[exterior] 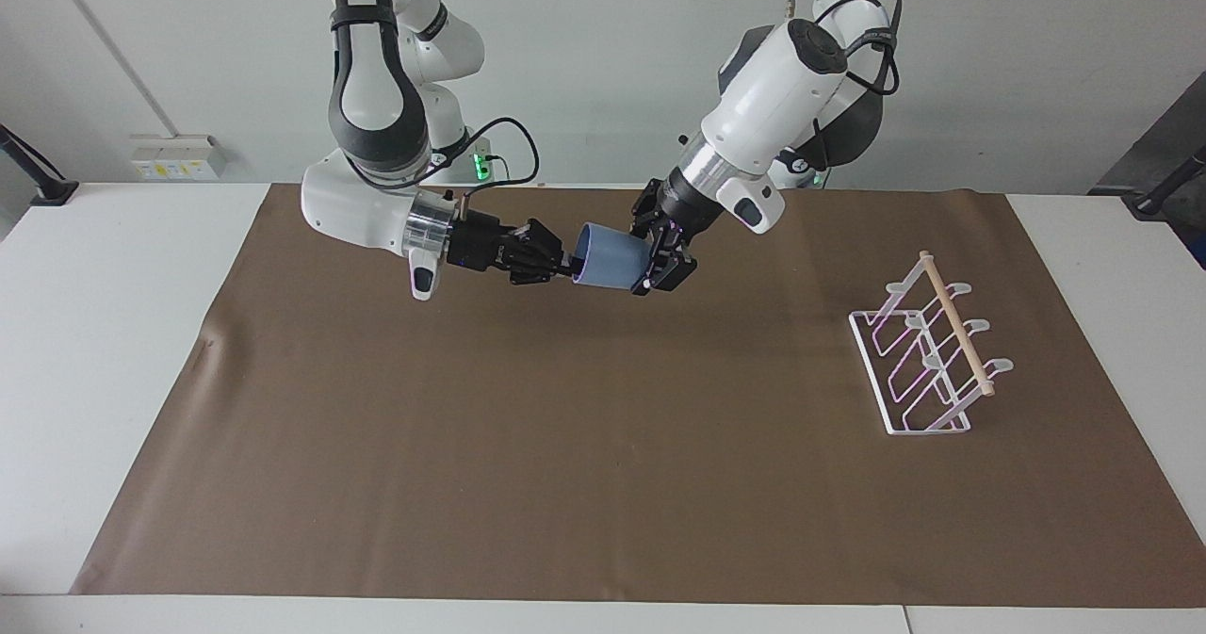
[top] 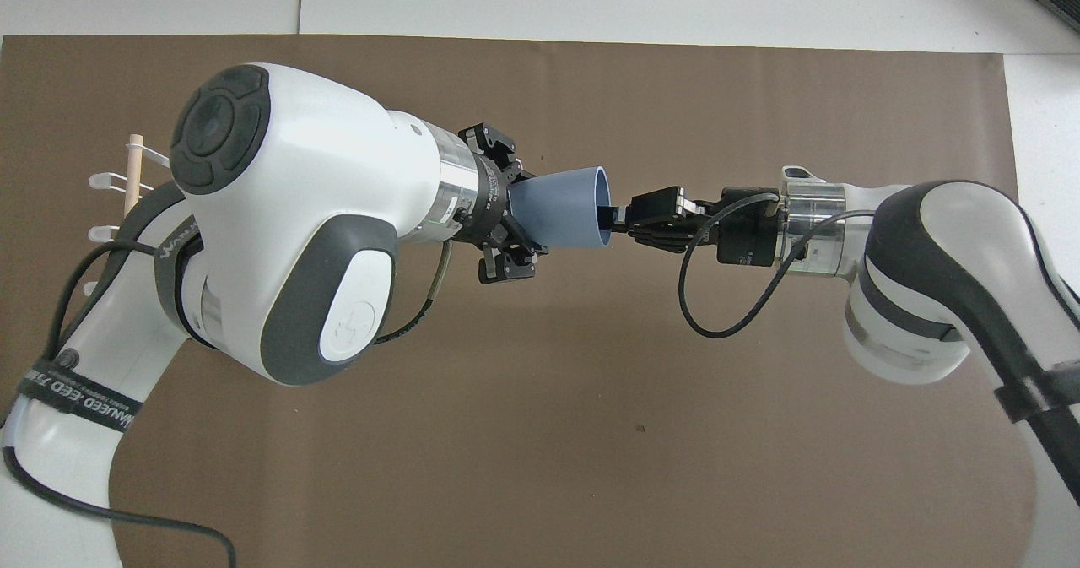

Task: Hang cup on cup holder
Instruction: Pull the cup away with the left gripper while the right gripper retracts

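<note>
The blue-grey cup (exterior: 612, 257) hangs on its side in the air over the brown mat, between both grippers. My right gripper (exterior: 568, 267) is shut on the cup's rim, one finger inside the mouth; it also shows in the overhead view (top: 614, 218). My left gripper (exterior: 657, 250) sits around the cup's narrow base end, and also shows in the overhead view (top: 516, 213). The cup (top: 561, 208) points its mouth toward the right arm. The white wire cup holder (exterior: 928, 351) with its wooden dowel stands empty at the left arm's end of the mat, mostly hidden overhead (top: 126, 188).
A brown mat (exterior: 565, 446) covers most of the white table. A loose black cable (top: 717, 315) loops under the right wrist.
</note>
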`<state>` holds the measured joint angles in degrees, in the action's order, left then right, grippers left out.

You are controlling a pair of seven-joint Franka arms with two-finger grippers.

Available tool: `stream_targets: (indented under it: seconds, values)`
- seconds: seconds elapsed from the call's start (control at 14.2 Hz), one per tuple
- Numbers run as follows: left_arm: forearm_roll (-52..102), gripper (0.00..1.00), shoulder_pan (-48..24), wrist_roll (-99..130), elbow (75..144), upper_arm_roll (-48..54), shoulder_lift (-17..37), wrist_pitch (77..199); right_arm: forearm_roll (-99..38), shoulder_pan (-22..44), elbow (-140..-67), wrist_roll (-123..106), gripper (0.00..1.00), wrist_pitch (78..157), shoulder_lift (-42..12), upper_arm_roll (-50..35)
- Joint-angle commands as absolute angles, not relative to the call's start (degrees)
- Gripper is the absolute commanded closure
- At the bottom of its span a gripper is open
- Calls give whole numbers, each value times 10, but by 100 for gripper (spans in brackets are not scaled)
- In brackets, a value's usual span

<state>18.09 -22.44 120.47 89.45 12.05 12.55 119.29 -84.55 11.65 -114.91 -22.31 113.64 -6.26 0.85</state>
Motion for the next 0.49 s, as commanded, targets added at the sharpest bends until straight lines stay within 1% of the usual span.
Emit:
stream_targets:
  seconds: [0.0, 0.07, 0.14, 0.21, 0.28, 0.42]
  values:
    - [143, 100, -229, 1209, 906, 107, 120, 1189, -860, 107, -1158, -206, 85, 1136, -47, 9]
    - [143, 100, -229, 1209, 906, 106, 120, 1189, -858, 106, -1158, -206, 76, 1136, -47, 10]
    - [135, 100, -229, 1208, 906, 106, 120, 1189, -855, 105, -1158, -206, 64, 1136, -47, 10]
    - [128, 100, -229, 1208, 907, 107, 120, 1189, -853, 104, -1158, -207, 30, 1136, -47, 10]
    - [127, 100, -229, 1208, 907, 107, 120, 1189, -852, 103, -1158, -207, 17, 1136, -48, 11]
    - [115, 100, -228, 1208, 908, 106, 120, 1189, -830, 98, -1158, -207, 13, 1136, -49, 11]
